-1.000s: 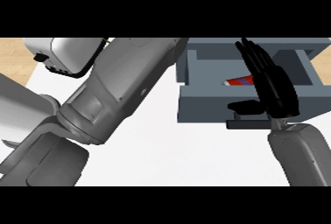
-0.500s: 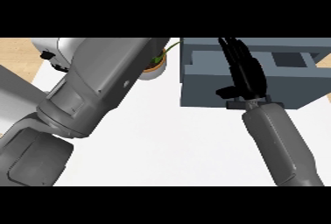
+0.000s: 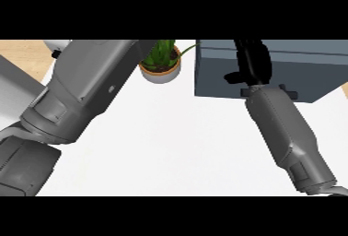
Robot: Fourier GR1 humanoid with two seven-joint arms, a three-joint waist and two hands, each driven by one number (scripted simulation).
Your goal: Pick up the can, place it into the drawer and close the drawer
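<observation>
Slate-blue and boxy, the drawer (image 3: 272,69) sits at the upper right of the white worktop (image 3: 183,138), its flat top and front face showing as one plain block with a small dark handle (image 3: 289,92) poking out at the lower front edge, just beside the right forearm. No gap shows along its front, so it looks pushed in. No can shows anywhere; whether it lies inside the drawer cannot be told.

Over the drawer's top lies the right hand (image 3: 250,64), black, its fingers stretched out straight and close together toward the far edge, thumb jutting to the side, holding nothing. Its grey forearm runs down and to the right across the worktop.

At the left a bulky grey arm (image 3: 81,92) crosses the view from the lower left up toward the top; the left hand itself is out of sight.

Between the arm and the drawer stands a small green plant (image 3: 162,51) in a white pot (image 3: 160,73)
</observation>
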